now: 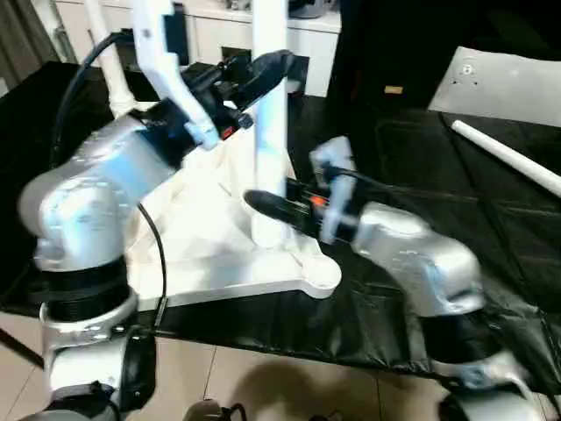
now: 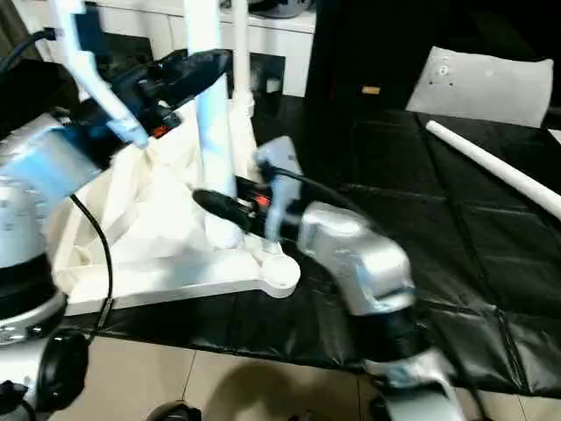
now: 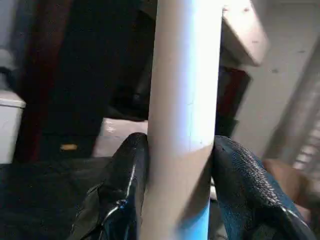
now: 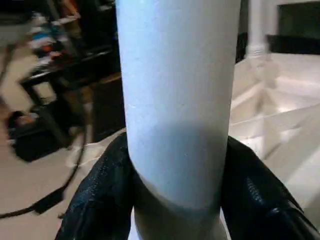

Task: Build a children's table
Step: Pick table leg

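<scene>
Both sets of jaws are clamped on the same upright leg (image 1: 269,132): left gripper (image 1: 263,74) holds it higher up, black fingers (image 3: 122,190) pressed to either side of the tube, and right gripper (image 1: 263,206) holds it low down, near the base, fingers (image 4: 100,195) likewise on both sides. Going left to right: left arm comes in from the left over the tabletop (image 1: 228,272), which lies upside down on the black cloth w/ ribbed underside up; another leg (image 1: 110,61) already stands at the far left corner; the gripped leg stands vertical in the middle, its foot down at the near corner of the tabletop, by the round corner socket (image 1: 320,274); right arm reaches in from the right; well apart on the right, a spare leg (image 1: 508,156) lies flat on the cloth, beyond it a white panel (image 1: 504,83). Key relation: leg's long axis is vertical, both grippers cross it roughly level, socket is straight below the lower grip. Right gripper is nearer the socket, so it likely steers the foot while the left keeps the top plumb. Whether the foot is fully seated I can't tell.
</scene>
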